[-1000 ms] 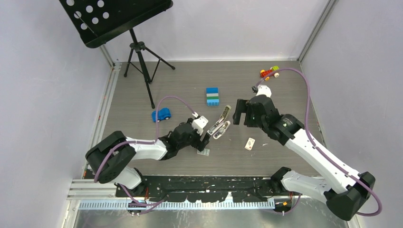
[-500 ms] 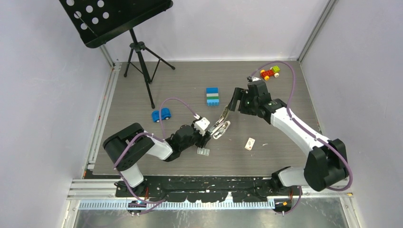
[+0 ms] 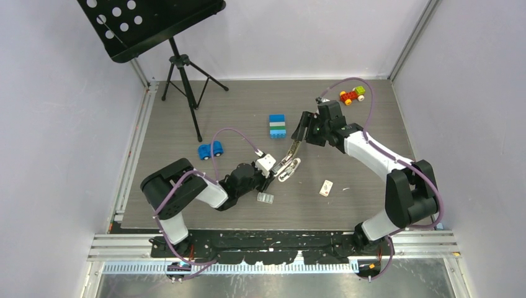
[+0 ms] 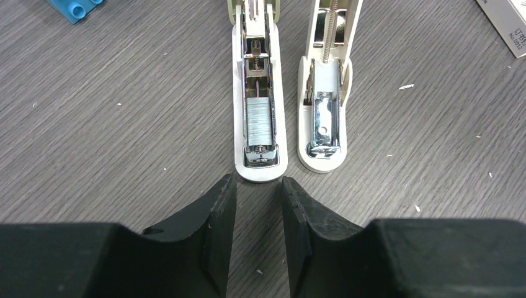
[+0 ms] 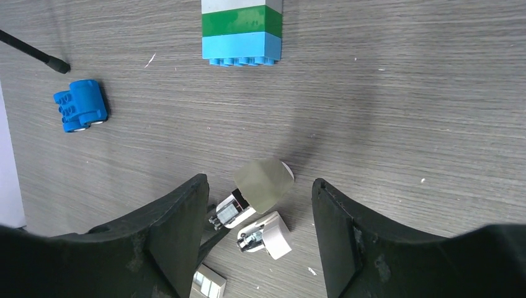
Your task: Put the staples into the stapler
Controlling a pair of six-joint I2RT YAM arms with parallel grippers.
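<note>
Left wrist: slim white chrome-lined stapler [image 4: 258, 93]; left end effector [image 4: 259, 183] slightly parted; right end effector [image 5: 258, 185] wide apart

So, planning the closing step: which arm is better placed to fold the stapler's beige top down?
Probably right: the right gripper has open jaws straddling the stapler's beige top; the left gripper faces its other end.

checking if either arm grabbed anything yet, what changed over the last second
The right gripper moved away from its base and leftward to the stapler's far end, where its open jaws straddle the beige tip; that arm stretched out. The left gripper edged toward the stapler's near end, its elbow swinging inward. Nothing was gripped or released. Stapler, loose staples, blue car and brick stack stayed put.
</note>
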